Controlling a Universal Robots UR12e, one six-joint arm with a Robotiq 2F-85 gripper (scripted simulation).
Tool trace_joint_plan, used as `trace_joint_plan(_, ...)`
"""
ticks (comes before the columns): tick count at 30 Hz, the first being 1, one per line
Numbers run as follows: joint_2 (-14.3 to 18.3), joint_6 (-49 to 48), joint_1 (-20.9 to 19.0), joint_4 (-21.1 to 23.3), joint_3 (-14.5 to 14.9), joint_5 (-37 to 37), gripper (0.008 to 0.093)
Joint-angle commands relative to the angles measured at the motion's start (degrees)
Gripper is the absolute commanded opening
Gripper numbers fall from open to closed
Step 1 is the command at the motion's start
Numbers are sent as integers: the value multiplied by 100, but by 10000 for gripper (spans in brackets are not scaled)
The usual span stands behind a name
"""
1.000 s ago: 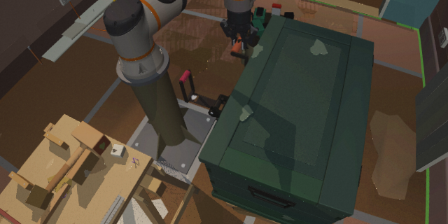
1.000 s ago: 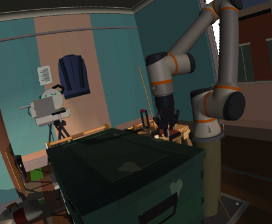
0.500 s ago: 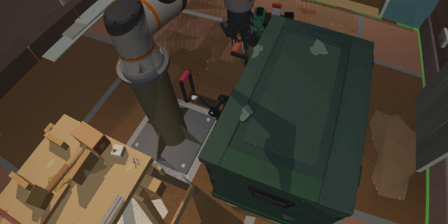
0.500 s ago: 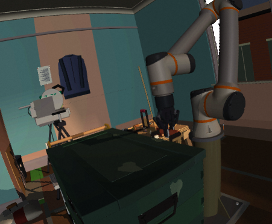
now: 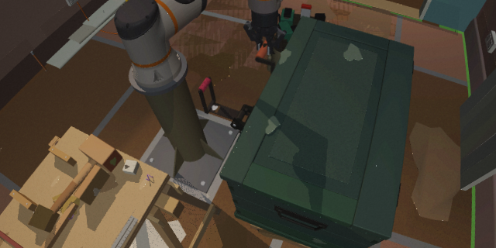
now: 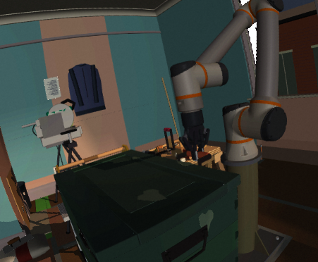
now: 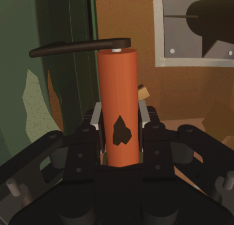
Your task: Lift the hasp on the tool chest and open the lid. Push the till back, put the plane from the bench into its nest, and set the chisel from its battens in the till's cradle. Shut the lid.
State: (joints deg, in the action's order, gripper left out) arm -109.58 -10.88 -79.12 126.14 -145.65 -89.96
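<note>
The green tool chest (image 5: 325,124) stands with its lid (image 6: 139,176) down flat. At the chest's front edge, near one corner, my gripper (image 7: 119,122) is closed around an orange cylindrical handle (image 7: 119,105). A dark flat arm (image 7: 78,46) runs from the handle's far end back to the chest's lid edge. The same handle (image 5: 263,52) shows orange under my gripper (image 5: 266,44) beside the chest. The till is hidden from me.
The chest's front wall (image 7: 36,88) rises just left of my fingers. The arm's base plate (image 5: 201,155) and pedestal stand beside the chest. A second red-handled lever (image 5: 205,89) sits further along the front. A wooden bench (image 5: 73,186) with blocks stands beyond the pedestal.
</note>
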Motion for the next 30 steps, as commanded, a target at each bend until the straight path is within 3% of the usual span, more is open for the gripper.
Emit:
trace_joint_plan(1, -4, 0, -1, -5, 6, -4, 80)
trace_joint_plan(11, -4, 0, -1, -6, 6, -4, 85)
trace_joint_plan(25, -4, 0, -1, -6, 6, -4, 365)
trace_joint_plan(30, -4, 0, -1, -6, 6, -4, 374)
